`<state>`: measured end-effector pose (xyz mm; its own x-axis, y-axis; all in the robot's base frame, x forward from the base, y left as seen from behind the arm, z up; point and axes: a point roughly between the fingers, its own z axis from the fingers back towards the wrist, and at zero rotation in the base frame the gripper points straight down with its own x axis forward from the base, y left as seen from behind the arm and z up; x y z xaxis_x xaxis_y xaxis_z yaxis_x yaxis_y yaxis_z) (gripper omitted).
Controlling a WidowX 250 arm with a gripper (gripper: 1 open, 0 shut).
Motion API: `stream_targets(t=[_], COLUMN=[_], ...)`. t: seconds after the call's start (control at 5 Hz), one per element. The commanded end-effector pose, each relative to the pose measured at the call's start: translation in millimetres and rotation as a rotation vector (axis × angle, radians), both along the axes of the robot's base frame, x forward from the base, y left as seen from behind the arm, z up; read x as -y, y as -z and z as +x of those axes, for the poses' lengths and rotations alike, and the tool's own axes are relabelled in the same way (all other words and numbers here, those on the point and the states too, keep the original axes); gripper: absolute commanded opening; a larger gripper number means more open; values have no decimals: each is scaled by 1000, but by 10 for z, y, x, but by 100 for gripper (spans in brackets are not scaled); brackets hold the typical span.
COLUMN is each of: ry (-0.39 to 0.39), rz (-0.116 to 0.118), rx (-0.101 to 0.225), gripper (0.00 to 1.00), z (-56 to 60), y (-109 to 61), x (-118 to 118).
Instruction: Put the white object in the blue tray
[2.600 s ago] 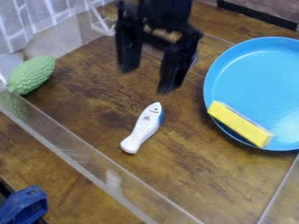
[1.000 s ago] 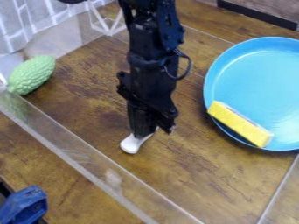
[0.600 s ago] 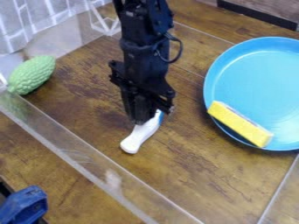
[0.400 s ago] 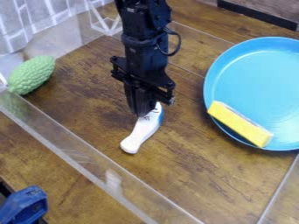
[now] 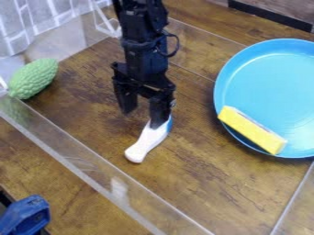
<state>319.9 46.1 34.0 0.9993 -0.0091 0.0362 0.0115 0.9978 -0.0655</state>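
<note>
The white object [image 5: 146,142] lies on the wooden table, its narrow end pointing toward the front left. My gripper [image 5: 143,113] points down just above its wider end and is open, with nothing between its fingers. One fingertip [image 5: 161,115] overlaps that wider end and hides the marks there; I cannot tell whether it touches. The blue tray [image 5: 229,69] sits to the right, well apart from the white object and the gripper.
A yellow rectangular block [image 5: 252,129] lies in the tray near its front rim. A bumpy green object [image 5: 33,78] rests at the left edge. A clear plastic wall [image 5: 86,165] runs along the table's front left. Something blue [image 5: 25,217] shows at the bottom left corner.
The gripper was shut low over the white object; it has since shifted slightly up and left in the picture and its fingers have spread open. The white object still lies on the table.
</note>
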Motion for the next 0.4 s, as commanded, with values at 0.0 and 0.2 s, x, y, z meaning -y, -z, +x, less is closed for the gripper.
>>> stream_targets(t=[0.0,0.2], ry=[77,34], rz=[0,-7], rx=[82,98], gripper=[100,100], z=[-28,-94], y=[-162,-98], x=[94,188])
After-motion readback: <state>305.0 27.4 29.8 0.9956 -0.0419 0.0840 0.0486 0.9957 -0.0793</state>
